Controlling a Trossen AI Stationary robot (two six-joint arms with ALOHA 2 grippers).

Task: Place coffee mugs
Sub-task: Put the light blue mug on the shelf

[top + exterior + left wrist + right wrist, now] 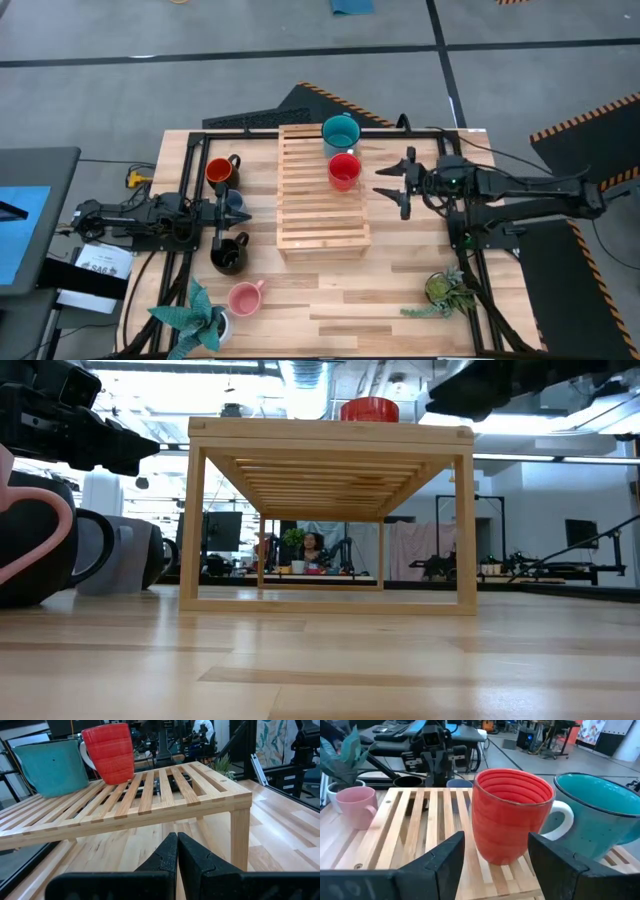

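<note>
Reaching level toward red mug, right end effector gapes.

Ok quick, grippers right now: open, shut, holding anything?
Left gripper: shut, holding nothing, at the table's left beside the wooden rack.
Right gripper: open, empty, fingers either side of the red mug on the rack.

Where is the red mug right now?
In the high view the red mug stands on the slatted wooden rack, right beside the teal mug, with the open right gripper just beside it.
</note>
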